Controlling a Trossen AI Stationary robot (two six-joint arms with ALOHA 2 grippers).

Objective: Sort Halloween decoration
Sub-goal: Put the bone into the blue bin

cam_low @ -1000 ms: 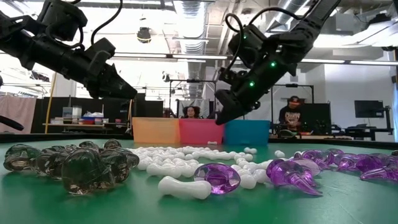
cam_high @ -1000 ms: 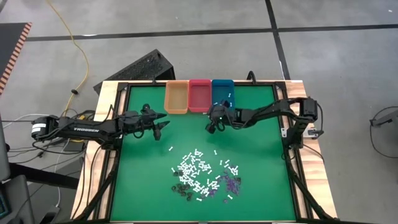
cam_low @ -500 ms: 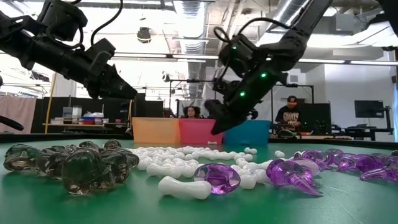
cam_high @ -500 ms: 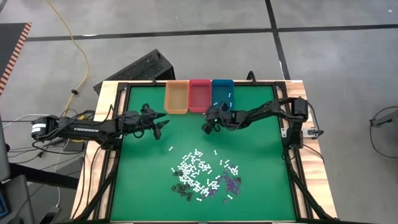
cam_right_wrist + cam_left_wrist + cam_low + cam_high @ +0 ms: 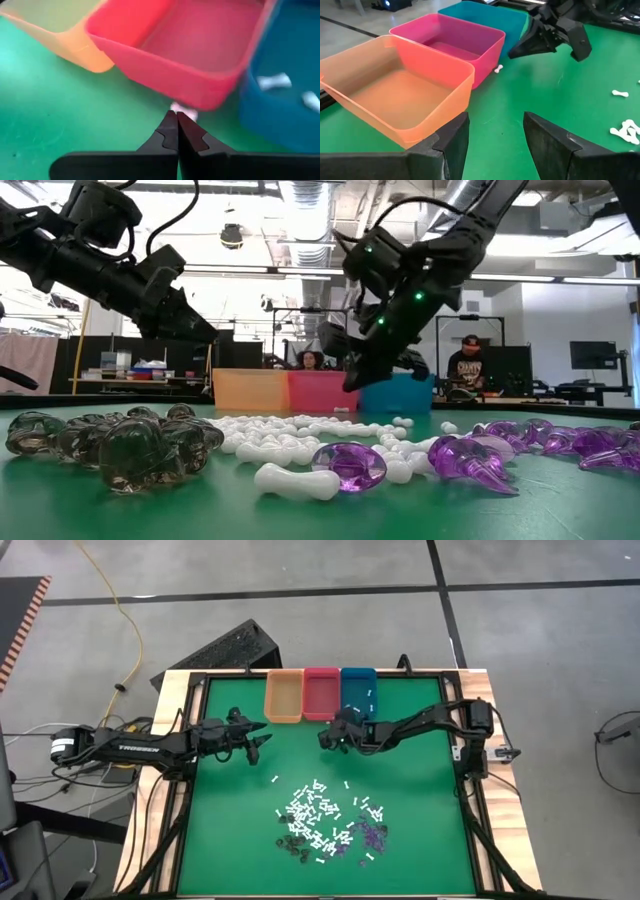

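Right gripper (image 5: 326,739) clenched, nothing between the fingers, near the far edge of the table (image 5: 420,840), just short of the pink bin (image 5: 321,693). One white bone piece (image 5: 183,110) lies beyond its tips at the bin's foot; its axis is unclear.

Left gripper (image 5: 494,132) released, hovering by the orange bin (image 5: 395,92).

Halloween decoration pile (image 5: 325,820) sits mid-table toward the near edge, pieces pointing every way. Likely light, stiff, slippery plastic; pinch each bone across mid-shaft.

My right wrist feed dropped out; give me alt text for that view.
The right gripper, shut, points at a white piece lying on the green table just outside the pink bin. The orange bin sits beside it; the teal bin holds white pieces.
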